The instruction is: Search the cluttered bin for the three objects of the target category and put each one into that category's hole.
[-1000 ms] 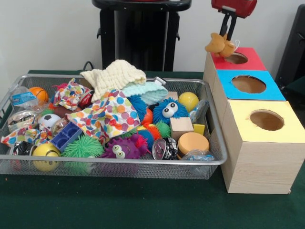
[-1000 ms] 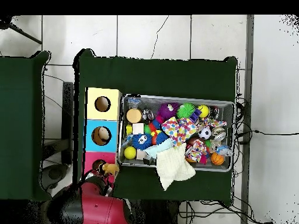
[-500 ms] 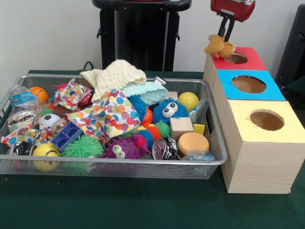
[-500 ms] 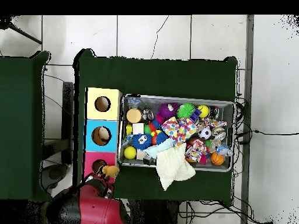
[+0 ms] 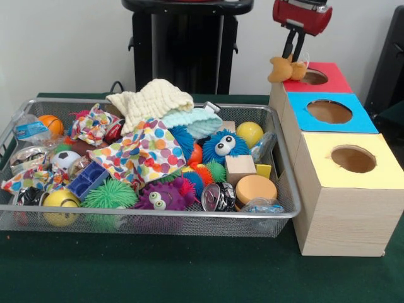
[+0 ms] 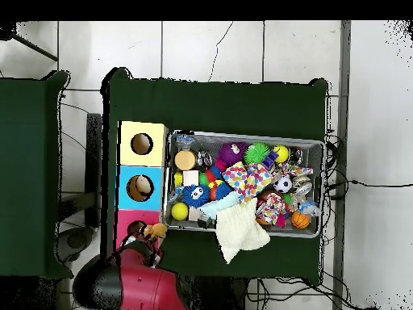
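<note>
Tan plush toy [image 5: 282, 68] is gripped by the gripper [image 5: 289, 58] beside the red box's hole [image 5: 314, 77]. Something inside the blue box's hole [image 6: 139, 187] is shown only overhead.

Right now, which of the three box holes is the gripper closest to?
The red box's hole, farthest back in the front view. The gripper holds a tan plush toy beside it; blue hole and yellow hole are farther.

A green table [image 5: 189, 271] bears a mesh bin [image 5: 158, 222] and three boxes [image 5: 344, 208].
</note>
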You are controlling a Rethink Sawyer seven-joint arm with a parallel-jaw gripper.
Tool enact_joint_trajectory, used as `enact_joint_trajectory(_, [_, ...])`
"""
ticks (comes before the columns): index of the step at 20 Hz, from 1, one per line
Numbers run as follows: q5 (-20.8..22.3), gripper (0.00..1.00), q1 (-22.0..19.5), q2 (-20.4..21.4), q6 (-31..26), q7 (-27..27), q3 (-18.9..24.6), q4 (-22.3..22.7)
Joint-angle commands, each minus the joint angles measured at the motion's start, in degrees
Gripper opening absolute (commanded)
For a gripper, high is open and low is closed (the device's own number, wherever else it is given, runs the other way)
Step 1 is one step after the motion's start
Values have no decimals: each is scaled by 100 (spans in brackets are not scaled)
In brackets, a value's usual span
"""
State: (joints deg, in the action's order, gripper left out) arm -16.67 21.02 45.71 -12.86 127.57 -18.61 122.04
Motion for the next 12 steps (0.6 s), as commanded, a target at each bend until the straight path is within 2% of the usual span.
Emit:
enact_joint_trajectory(1, [154,0,-476,-800,1176,906,850,113])
enact_joint_trajectory(7, [115,0,-462,-1232,1581,895,779,-53])
enact_joint_trajectory(12, [13,0,-441,-1228,1625,879,765,-30])
